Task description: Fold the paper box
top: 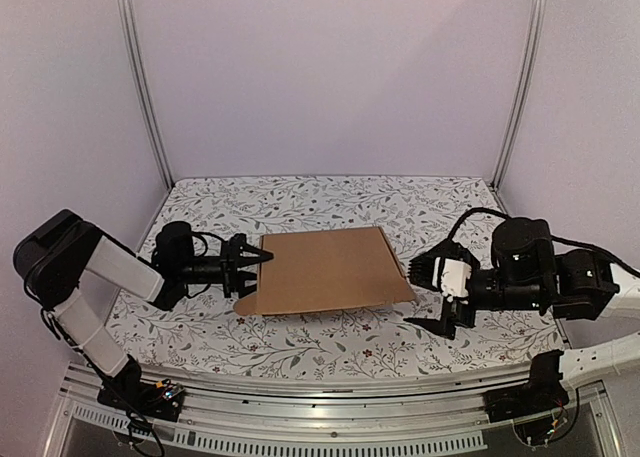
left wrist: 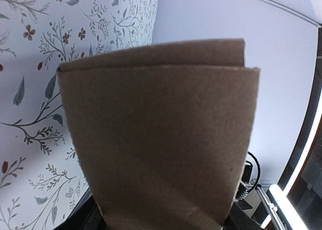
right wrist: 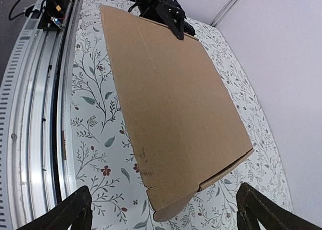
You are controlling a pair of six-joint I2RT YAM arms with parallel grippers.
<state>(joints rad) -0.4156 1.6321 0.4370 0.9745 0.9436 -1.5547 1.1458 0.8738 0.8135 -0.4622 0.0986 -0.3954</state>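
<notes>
The paper box point(top: 325, 270) is held up mid-table above the flowered cloth point(top: 300, 199), and we see the left gripper point(top: 247, 265) clamped on its left edge, the right gripper point(top: 432, 297) spread wide and holding nothing just off its right edge, pale walls point(top: 330, 67) and metal posts point(top: 140, 87) around.

Matt cardboard paper box point(top: 325, 269) above seemingly cloth table cover point(top: 300, 202).

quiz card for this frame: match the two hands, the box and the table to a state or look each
1 left hand
2 right hand
3 paper box
4 table

a plain brown
b open, by the box's right edge
c floral print
d shut on the box's left edge

Pairs: 1-d, 2-b, 3-a, 4-c
</notes>
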